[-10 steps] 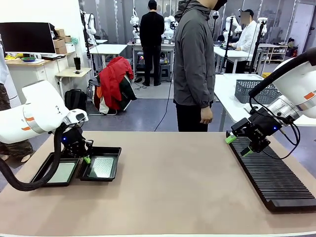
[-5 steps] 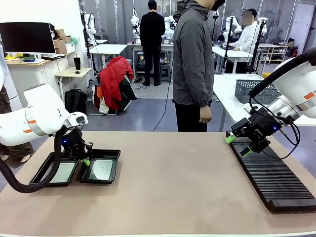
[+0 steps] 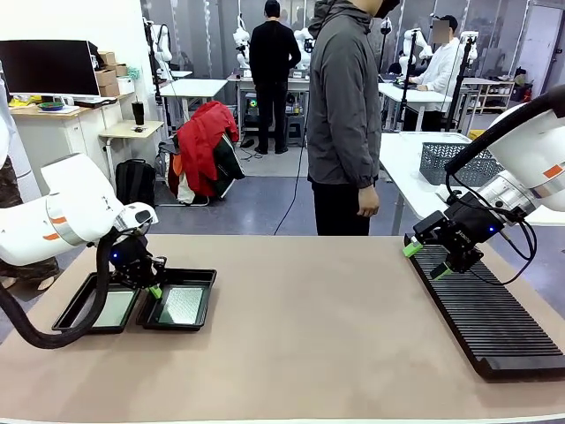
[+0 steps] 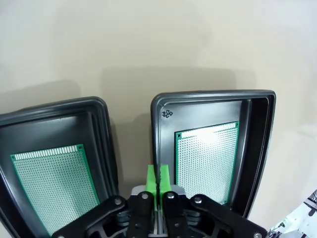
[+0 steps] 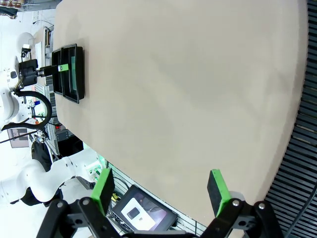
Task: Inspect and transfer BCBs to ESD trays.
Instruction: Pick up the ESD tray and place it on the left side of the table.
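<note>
The right gripper [image 5: 161,191] is held open over the bare table [image 5: 188,99]; two trays [image 5: 69,73] are seen far off, a rack [image 5: 302,163] near.

A long black ribbed rack [image 3: 488,311] lies along the table's [image 3: 309,327] right edge, a person in a grey jacket [image 3: 346,115] stands beyond its far edge, and a red garment [image 3: 201,141] is heaped farther back.

Semi-glossy moulded black plastic is seen in the ESD trays [image 4: 257,144]. The BCBs [image 4: 205,156] are finely perforated, green, faintly sheened. The table [image 3: 335,327] is covered in matt, smooth beige. Ribbed matt black plastic forms the rack [image 3: 485,322] at three o'clock.
</note>
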`<state>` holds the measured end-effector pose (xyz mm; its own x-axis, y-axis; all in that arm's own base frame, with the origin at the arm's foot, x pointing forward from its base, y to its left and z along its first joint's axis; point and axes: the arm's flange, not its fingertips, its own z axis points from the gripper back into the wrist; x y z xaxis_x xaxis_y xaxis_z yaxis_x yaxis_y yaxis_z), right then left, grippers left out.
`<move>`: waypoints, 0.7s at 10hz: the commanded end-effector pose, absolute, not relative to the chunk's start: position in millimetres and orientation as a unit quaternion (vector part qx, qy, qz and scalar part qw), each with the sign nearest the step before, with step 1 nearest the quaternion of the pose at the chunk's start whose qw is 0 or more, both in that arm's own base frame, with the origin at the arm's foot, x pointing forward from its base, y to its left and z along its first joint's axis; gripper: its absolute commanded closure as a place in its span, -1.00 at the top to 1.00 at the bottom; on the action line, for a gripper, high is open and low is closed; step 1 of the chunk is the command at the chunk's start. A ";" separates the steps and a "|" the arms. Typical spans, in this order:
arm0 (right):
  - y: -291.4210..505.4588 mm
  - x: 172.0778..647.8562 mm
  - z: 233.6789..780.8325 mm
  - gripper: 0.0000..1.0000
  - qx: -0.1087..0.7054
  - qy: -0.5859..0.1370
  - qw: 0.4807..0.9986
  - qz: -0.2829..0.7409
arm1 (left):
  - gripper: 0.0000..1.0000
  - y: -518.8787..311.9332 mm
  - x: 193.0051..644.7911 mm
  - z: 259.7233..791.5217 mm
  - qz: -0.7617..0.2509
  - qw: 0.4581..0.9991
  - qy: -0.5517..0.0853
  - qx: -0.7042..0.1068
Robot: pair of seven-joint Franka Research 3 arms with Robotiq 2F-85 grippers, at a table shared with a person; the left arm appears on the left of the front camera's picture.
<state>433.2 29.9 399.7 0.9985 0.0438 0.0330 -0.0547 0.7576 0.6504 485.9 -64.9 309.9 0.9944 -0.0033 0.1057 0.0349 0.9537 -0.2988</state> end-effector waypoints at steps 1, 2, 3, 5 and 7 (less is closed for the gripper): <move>31.9 434.4 399.8 1.00 0.343 -0.010 0.939 0.015 | -1.00 -62.2 486.7 304.1 -0.017 0.984 -0.064 -0.165; 31.9 434.4 399.8 1.00 0.343 -0.010 0.939 0.015 | -1.00 -63.5 485.2 304.8 -0.021 0.984 -0.064 -0.165; 31.9 434.4 399.8 1.00 0.343 -0.010 0.939 0.015 | -1.00 -65.4 485.8 309.6 -0.010 0.987 -0.052 -0.152; 31.9 434.4 399.8 1.00 0.343 -0.010 0.939 0.015 | -1.00 -65.4 485.8 309.6 -0.010 0.987 -0.052 -0.152; 31.9 434.4 399.8 1.00 0.343 -0.010 0.939 0.015 | -0.95 -68.5 483.9 311.2 -0.007 0.988 -0.049 -0.148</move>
